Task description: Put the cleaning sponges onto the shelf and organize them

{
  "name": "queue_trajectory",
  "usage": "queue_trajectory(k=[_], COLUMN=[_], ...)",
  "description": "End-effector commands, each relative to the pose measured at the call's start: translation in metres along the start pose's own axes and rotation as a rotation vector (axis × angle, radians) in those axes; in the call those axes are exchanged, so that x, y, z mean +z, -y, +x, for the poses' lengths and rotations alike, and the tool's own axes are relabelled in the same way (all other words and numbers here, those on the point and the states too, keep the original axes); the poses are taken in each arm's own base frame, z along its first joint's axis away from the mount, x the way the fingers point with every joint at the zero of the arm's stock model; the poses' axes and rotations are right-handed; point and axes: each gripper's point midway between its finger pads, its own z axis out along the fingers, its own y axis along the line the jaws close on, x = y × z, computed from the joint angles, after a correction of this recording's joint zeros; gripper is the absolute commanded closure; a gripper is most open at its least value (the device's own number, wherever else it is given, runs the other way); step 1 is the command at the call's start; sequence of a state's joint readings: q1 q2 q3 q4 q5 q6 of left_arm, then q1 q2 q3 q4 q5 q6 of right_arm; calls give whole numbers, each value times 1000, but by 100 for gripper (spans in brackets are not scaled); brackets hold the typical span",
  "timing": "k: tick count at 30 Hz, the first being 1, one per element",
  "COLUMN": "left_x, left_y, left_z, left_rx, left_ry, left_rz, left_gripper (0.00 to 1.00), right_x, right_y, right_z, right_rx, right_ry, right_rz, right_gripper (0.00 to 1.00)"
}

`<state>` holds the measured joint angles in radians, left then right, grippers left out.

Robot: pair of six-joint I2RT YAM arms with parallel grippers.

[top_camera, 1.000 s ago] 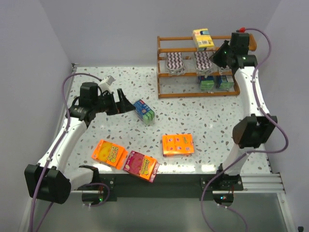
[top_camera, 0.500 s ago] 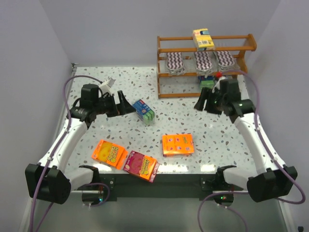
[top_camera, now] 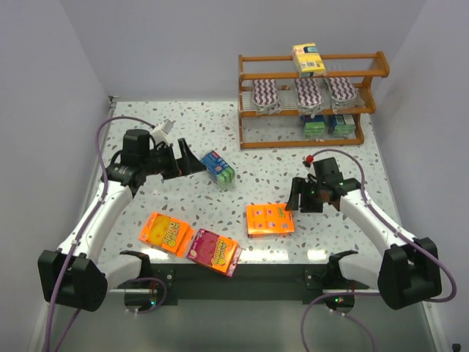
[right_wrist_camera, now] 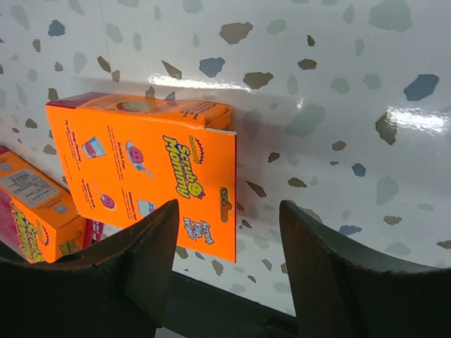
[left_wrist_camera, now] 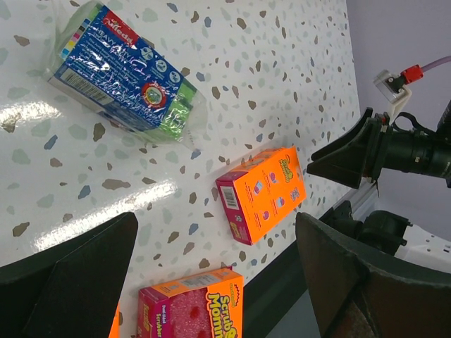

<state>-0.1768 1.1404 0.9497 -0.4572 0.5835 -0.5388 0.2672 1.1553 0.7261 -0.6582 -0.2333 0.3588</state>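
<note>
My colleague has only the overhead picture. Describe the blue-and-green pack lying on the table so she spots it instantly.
From the wooden shelf at the far right of the table, come forward and left to mid-table. Just beyond the open jaws of the left gripper lies a clear-wrapped blue-and-green pack. Its neighbours on the table are orange boxes and a pink box.

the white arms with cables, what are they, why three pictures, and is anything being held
They are two robot arms bolted to a table, each ending in a two-finger gripper. One picture looks down from above; the other two come from wrist cameras. The left gripper and the right gripper are both open, holding nothing. On the table lie an orange box by the right gripper, another orange box beside a pink box, and a blue-green pack. The shelf holds a yellow block, three zigzag pads and blue-green packs.
</note>
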Motion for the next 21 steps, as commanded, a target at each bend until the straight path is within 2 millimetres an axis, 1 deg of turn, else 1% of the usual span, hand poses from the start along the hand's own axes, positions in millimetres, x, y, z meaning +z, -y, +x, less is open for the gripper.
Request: queue_trajectory(k=[1,5,8,15,21], left_x=[-3,-2,-2,1,2], left_y=[6,3,1,-1,0], left_z=[-7,-4,-3,-2,-3], left_rx=[21,14,12,4,3], left_ry=[46,40,39,33,34], left_rz=[29,22,20,17,23], left_gripper=[0,0,0,0,0], right_x=[11,28,34,39,39], right_y=[-23,-19,-17,-16,-18], right_z=[-10,3,8,11,8], right_rx=[5,26,34,41,49], right_ry=[25,-22,-36,-54,-47], right_rz=[-133,-152,-155,-152,-158], right_gripper=[39,39,39,39,39])
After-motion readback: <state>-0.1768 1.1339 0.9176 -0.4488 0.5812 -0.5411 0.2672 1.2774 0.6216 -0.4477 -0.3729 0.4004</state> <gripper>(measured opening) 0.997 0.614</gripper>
